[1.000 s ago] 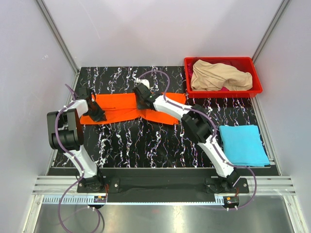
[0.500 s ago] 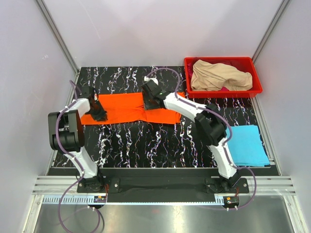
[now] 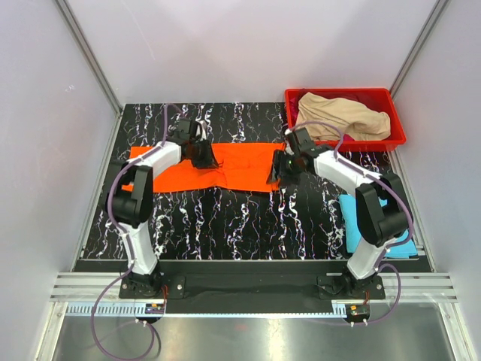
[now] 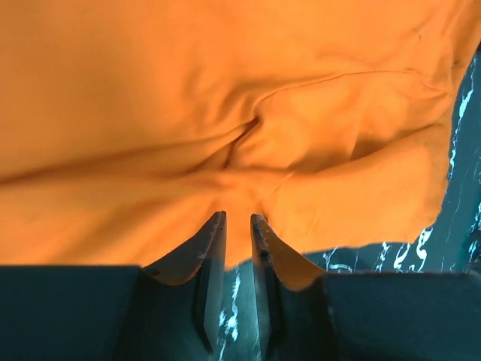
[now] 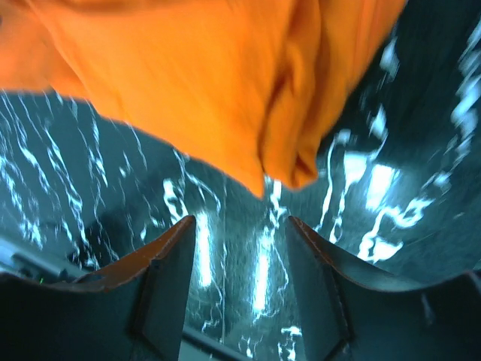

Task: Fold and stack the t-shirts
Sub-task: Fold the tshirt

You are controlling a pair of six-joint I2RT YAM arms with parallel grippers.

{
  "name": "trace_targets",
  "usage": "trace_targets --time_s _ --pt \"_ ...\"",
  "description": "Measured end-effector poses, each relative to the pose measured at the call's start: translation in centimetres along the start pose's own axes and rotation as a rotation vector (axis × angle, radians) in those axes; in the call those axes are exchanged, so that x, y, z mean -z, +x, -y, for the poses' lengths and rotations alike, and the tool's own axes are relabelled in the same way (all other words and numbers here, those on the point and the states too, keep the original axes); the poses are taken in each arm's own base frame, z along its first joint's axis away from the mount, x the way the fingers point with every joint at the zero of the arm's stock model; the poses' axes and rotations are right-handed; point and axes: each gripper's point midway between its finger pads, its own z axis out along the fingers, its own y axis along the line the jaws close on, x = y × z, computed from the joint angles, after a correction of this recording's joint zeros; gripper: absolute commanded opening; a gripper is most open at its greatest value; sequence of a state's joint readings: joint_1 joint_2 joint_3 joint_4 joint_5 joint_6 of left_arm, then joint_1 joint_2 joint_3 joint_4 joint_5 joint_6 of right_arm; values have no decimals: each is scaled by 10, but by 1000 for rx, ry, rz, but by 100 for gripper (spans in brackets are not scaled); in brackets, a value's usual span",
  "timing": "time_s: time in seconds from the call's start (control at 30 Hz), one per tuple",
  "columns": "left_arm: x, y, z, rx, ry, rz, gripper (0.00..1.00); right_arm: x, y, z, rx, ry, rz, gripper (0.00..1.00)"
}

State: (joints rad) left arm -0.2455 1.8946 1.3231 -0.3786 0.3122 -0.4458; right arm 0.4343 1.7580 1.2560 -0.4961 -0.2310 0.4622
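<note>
Top external view: the orange shirt [image 3: 244, 165] lies spread flat on the far half of the desk [image 3: 225, 218]. The left hand [image 3: 203, 156] sits over its middle, fingers [image 4: 214, 233] almost together with a thin gap; whether cloth is pinched cannot be told. The right hand [image 3: 279, 171] is at the shirt's right end, spread wide and empty, with the shirt's corner just beyond its fingertips.

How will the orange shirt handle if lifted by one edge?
Probably floppy: the orange shirt lies flat but puckers into soft creases in the left wrist view. Thin cloth, likely light, so it should drape, not hold shape. Pushed, it would probably bunch on the table.
</note>
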Motion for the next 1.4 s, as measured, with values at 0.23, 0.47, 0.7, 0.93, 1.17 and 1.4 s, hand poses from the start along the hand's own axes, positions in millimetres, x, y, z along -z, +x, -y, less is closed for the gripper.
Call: trace_targets --time_s 0.23,0.47,0.7,0.93,1.17,1.4 --pt "-33 33 -13 32 -22 -130 22 -9 47 9 -79 -75 -130 49" --pt "-34 36 -10 26 -17 -135 22 -15 45 4 -94 -145 -118 44" --pt "-34 37 -10 20 -19 -141 22 -32 46 12 -104 -139 -126 43" --pt "-34 38 -11 16 -20 -146 22 -43 47 24 -128 -120 -142 38" --pt "-33 39 -11 11 -21 -148 22 -43 39 18 -123 -143 -124 32" --pt "-33 39 -11 11 -22 -150 22 -42 33 11 -145 -172 -111 14"
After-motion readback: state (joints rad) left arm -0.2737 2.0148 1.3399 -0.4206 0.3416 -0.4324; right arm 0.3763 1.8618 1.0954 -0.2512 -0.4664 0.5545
